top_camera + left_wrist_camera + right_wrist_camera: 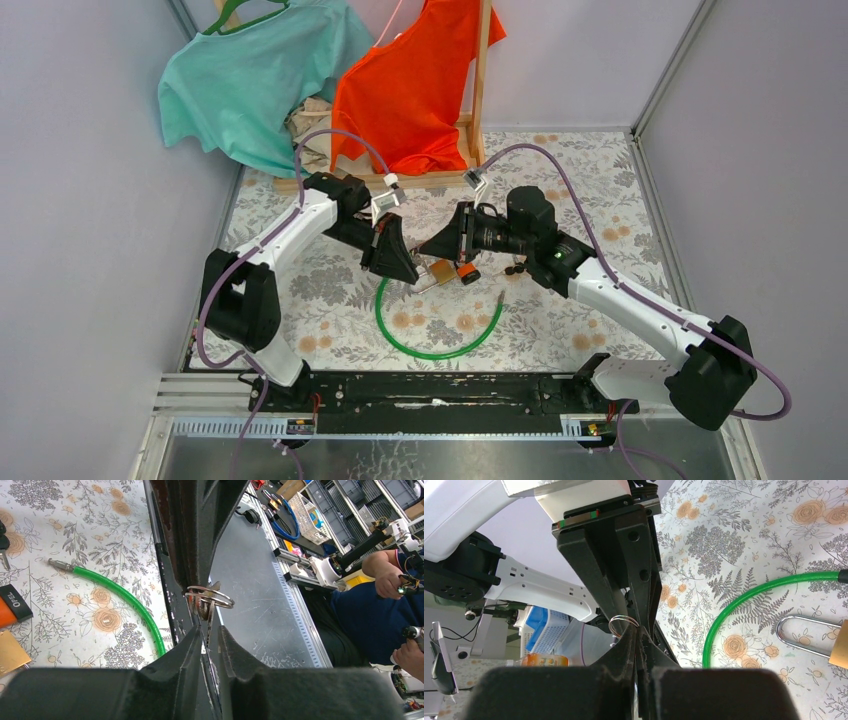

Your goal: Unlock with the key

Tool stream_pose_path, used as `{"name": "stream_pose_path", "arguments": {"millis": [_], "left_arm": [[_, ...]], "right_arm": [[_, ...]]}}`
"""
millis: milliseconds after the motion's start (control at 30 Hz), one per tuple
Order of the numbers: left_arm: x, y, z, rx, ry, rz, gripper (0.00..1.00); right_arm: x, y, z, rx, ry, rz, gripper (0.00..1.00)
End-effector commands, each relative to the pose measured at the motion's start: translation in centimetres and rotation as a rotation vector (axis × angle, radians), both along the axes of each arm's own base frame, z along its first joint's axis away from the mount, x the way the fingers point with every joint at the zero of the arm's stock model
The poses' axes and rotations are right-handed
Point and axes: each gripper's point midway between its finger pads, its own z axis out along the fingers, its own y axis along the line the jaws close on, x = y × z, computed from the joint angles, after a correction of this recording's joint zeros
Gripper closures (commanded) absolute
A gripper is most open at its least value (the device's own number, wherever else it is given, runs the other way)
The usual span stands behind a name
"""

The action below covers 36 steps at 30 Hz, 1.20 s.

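Clearly, we have both claws meeting tip to tip over the floral worktop (600, 180). The left claw (206, 630) is just closing on the small key (204, 609), whose key ring (210, 596) sticks out sideways just past its fingertips. The right claw (640, 637) comes at it from the opposite side and, as far as we can make out, is pinched onto the same key, its fingers pressed narrowly together. We find the brass padlock (438, 272) lying flat on the worktop just below the two claws, with its shackle (804, 635) closed. An orange and black tag (466, 272) lies beside it. A green cable (430, 350) curves in an open loop in front of the padlock.
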Motion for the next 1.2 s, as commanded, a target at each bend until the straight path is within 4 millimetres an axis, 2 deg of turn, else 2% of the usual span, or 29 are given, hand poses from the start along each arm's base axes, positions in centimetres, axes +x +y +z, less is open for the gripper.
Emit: {"name": "stream_pose_path", "arguments": {"millis": [0,33,67,233,367,433,533,633,733,833,1000,1100,1167], "left_arm": [[-0.5,-0.2,0.6,-0.004,-0.001,-0.014,0.84],[-0.6,-0.2,0.5,0.006,-0.010,-0.021,0.95],[-0.5,-0.2,0.4,0.017,-0.019,-0.023,1.00],[0.1,0.2,0.3,0.082,-0.073,-0.027,1.00],[1.0,0.8,0.0,0.182,-0.154,-0.020,1.00],[2.5,1.2,-0.7,0.292,-0.218,0.030,1.00],[4.4,2.6,-1.5,0.484,-0.427,0.089,1.00],[5.5,4.0,-1.4,0.649,-0.587,0.086,1.00],[6.1,4.7,-0.5,0.774,-0.728,0.078,1.00],[5.8,4.5,0.9,0.830,-0.904,0.047,1.00],[3.7,2.5,2.7,0.833,-1.180,0.001,1.00],[4.2,1.2,4.8,0.781,-1.370,0.080,1.00],[4.5,0.4,6.6,0.706,-1.501,0.140,1.00]], "right_arm": [[0.4,0.3,3.3,0.078,-0.087,0.006,1.00],[0.4,0.3,3.2,0.078,-0.089,0.005,1.00],[0.4,0.2,3.2,0.077,-0.088,0.005,1.00],[0.1,-0.1,3.1,0.070,-0.095,0.004,1.00],[-0.3,-0.3,3.2,0.072,-0.106,0.013,0.91],[-0.6,-0.5,3.3,0.075,-0.111,0.019,0.80],[-1.1,-0.9,3.4,0.073,-0.138,0.031,0.70],[-0.9,-1.8,3.4,0.052,-0.151,0.005,0.57],[-0.6,-2.8,3.7,0.063,-0.150,-0.025,0.48],[-0.4,-3.3,4.2,0.078,-0.158,-0.048,0.41],[-0.6,-3.2,4.5,0.124,-0.128,-0.028,0.36],[-0.5,-3.0,4.0,0.145,-0.089,-0.032,0.35],[0.6,-3.3,3.3,0.121,-0.043,-0.095,0.35]]}}
